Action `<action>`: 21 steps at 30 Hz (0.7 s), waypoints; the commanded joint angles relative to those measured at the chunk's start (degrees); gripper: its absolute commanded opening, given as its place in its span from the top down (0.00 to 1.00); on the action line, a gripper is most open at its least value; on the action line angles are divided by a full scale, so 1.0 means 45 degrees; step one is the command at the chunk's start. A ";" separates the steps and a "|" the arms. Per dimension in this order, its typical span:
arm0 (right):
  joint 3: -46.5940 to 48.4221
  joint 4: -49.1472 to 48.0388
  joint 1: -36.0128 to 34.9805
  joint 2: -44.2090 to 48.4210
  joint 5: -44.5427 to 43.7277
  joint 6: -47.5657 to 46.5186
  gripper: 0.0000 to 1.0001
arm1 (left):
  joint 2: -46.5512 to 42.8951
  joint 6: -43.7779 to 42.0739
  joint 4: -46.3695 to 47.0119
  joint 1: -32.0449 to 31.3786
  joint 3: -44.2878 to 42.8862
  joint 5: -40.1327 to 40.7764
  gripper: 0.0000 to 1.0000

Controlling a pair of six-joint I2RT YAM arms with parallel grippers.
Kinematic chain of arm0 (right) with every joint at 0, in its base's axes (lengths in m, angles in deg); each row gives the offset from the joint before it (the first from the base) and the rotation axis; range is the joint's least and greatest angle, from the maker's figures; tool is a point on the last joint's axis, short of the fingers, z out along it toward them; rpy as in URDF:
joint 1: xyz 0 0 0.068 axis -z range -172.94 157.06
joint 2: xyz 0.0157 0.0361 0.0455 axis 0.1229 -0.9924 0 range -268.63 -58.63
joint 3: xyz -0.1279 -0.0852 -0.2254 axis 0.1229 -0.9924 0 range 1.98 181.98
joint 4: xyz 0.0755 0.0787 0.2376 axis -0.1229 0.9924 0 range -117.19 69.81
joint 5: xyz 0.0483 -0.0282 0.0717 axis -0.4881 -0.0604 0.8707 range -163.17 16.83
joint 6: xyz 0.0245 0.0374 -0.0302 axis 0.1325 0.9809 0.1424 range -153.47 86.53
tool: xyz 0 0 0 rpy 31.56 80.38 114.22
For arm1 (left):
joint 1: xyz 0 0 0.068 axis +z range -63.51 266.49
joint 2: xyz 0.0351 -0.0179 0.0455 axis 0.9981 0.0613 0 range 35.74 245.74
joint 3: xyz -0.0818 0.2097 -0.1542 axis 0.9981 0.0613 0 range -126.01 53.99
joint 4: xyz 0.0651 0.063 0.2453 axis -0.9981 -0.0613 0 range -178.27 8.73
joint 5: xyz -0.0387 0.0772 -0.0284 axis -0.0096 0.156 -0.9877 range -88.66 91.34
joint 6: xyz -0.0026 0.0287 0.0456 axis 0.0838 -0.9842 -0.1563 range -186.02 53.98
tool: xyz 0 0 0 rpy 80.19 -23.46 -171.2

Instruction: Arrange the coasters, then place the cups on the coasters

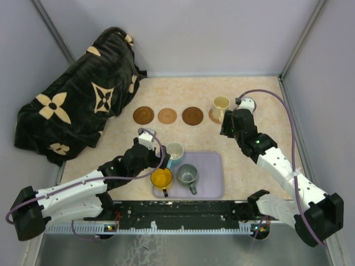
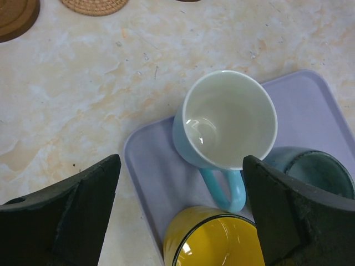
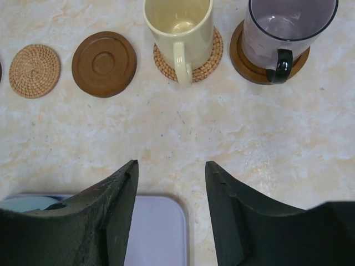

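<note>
Three bare coasters lie in a row: dark [image 1: 143, 115], tan woven [image 1: 167, 116] [image 3: 34, 71], dark [image 1: 192, 116] [image 3: 104, 64]. To their right, the cream-yellow cup [image 1: 221, 105] [image 3: 178, 25] stands on a woven coaster [image 3: 208, 61]. The purple-grey cup [image 3: 288, 27] stands on a dark coaster [image 3: 244, 55]. On the lavender tray [image 1: 211, 183] [image 2: 150, 166] are the white and light-blue cup [image 1: 175, 151] [image 2: 227, 119], the yellow cup [image 1: 161, 178] [image 2: 216, 238] and the grey-green cup [image 1: 187, 175] [image 2: 316, 172]. My left gripper [image 1: 157, 151] [image 2: 180, 160] is wide open just above the blue cup's handle. My right gripper [image 1: 226, 132] [image 3: 171, 164] hangs open and empty between tray and row.
A black cloth with tan flower shapes [image 1: 77, 111] is heaped at the back left, close to the leftmost coaster. Grey walls close the table on the left, back and right. The tray's far right corner [image 3: 158, 233] lies just under my right gripper.
</note>
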 commanded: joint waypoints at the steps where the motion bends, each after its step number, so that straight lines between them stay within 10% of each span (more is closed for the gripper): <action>1: -0.0086 0.0267 -0.0333 0.0366 -0.0150 0.0233 0.50 | -0.0098 0.0005 -0.0145 -0.0334 -0.0303 -0.0442 0.03; 9: -0.0492 0.0590 -0.1715 0.0733 0.0064 0.0791 0.58 | -0.0273 0.0465 -0.0558 -0.0799 -0.0253 -0.0643 0.04; 21: -0.0424 0.2913 -0.8458 0.0443 -0.1454 0.4077 0.47 | -0.0964 0.1118 -0.0934 -0.1073 0.0029 -0.0101 0.03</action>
